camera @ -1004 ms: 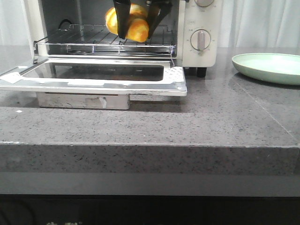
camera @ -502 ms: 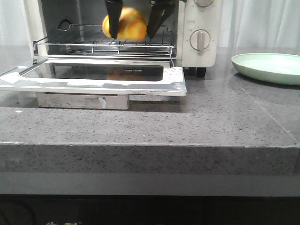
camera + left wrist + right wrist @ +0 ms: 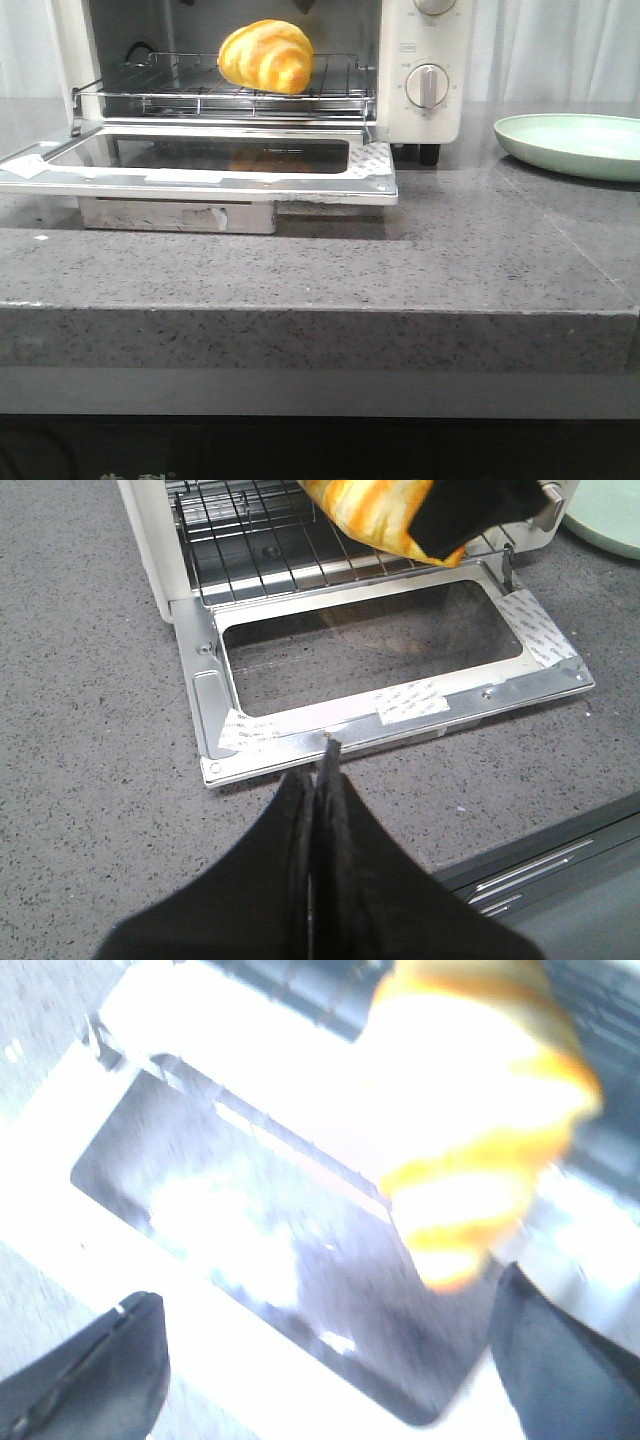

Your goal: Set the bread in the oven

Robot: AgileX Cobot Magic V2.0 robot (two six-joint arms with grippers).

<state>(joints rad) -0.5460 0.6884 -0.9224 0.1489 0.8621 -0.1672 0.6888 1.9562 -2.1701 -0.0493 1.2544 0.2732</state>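
With its glass door (image 3: 210,160) dropped flat above the grey counter (image 3: 400,260), the oven (image 3: 425,70) stands open. Pale green plate (image 3: 575,143) sits well apart, right of it. Bread (image 3: 266,56) lies on the wire rack (image 3: 160,90), nothing gripping it. Right gripper (image 3: 330,1360) fingers spread wide, blurred, over the door. Left gripper (image 3: 320,810) fingers pressed together, holding nothing.

Left gripper (image 3: 318,810) jaws closed, oven (image 3: 390,660) door open, bread (image 3: 375,515) on rack

Front: low, level, facing the oven (image 3: 260,90) — door toward it.
Left wrist: above, looking down at the door.
Right wrist: close over the door — blurred.
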